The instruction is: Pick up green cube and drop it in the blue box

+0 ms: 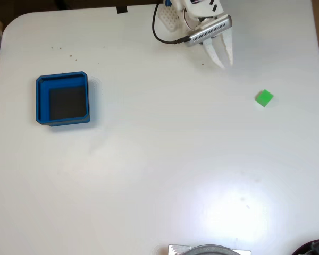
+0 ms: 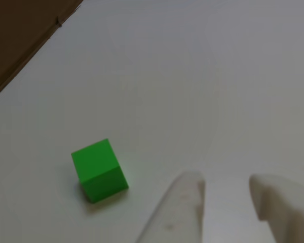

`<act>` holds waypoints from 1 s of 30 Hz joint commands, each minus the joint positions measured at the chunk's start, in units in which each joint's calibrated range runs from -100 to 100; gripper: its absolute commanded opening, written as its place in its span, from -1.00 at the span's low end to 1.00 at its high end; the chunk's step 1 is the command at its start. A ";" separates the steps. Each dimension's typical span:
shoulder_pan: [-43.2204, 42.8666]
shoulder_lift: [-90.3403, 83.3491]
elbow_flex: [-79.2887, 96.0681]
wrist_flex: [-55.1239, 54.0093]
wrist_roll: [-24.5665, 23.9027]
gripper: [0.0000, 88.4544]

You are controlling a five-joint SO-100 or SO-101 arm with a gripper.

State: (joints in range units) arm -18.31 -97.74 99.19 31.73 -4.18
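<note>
Fingers of my white two-finger gripper (image 1: 223, 64) stand slightly parted, empty, aimed toward the small bright green cube (image 1: 264, 98) nearby on white tabletop (image 1: 165, 159), well apart from the square blue box (image 1: 63, 99).

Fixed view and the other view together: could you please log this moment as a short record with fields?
surface: white table
green cube: on the table at the right of the fixed view, free, resting flat
blue box: at the left, open top, dark floor, nothing in it
hand: near the top edge, fingers slightly apart, holding nothing
hand to cube: apart, not touching
task state: cube not yet picked up
</note>
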 commanded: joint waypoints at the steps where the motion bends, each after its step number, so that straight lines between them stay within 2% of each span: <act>1: -2.46 -1.25 0.45 -0.95 0.20 -0.95; 14: -12.23 -0.17 -0.09 -0.95 -0.15 -0.95; 30: -12.68 16.72 -12.03 -1.04 0.00 -0.94</act>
State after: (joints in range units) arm -30.47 -82.96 93.38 31.73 -4.18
